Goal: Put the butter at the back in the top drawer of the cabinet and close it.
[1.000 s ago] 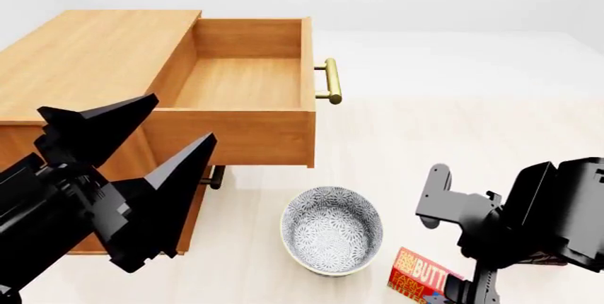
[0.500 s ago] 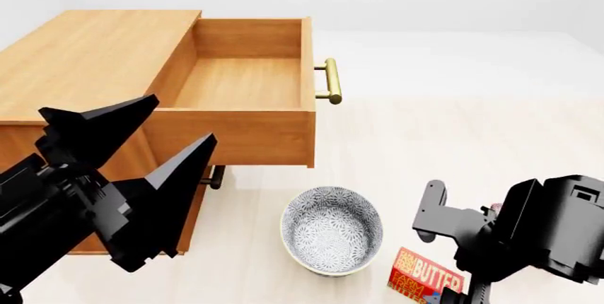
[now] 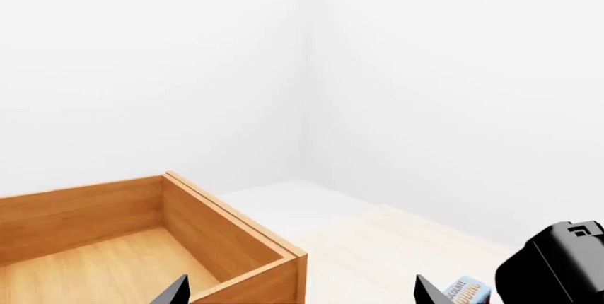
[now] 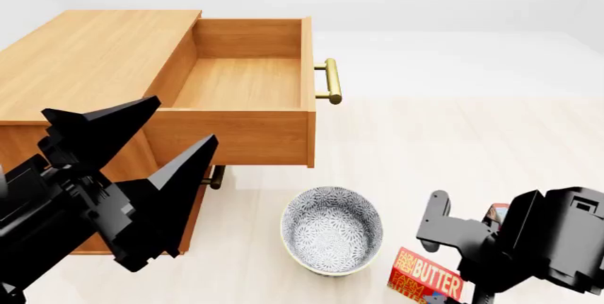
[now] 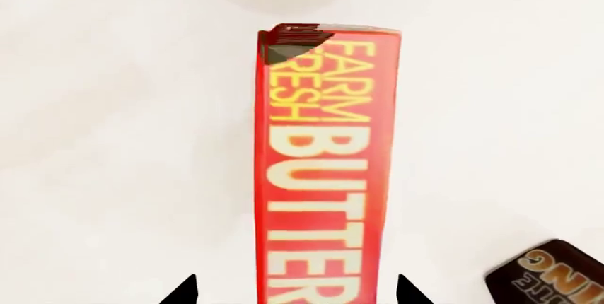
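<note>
White walls and a pale floor surround the scene; the cabinet [image 4: 85, 71] fills the upper left of the head view, its top drawer [image 4: 247, 81] pulled out and empty, brass handle [image 4: 329, 81] at centre; a patterned bowl [image 4: 332, 230] sits lower centre; the butter [image 4: 429, 283] lies flat on the floor at lower right, just beside the bowl and under the right gripper [image 5: 294, 291]; in the right wrist view its jaws stand open, one tip on each long side of the box, neither touching it; a brown pudding box [image 5: 552, 279] shows at that frame's lower right; the left gripper [image 4: 141, 148], at lower left, holds nothing, jaws spread; the butter looks a light, stiff carton, probably smooth-faced and apt to slip, so I would pinch it across its narrow width, near the middle.
</note>
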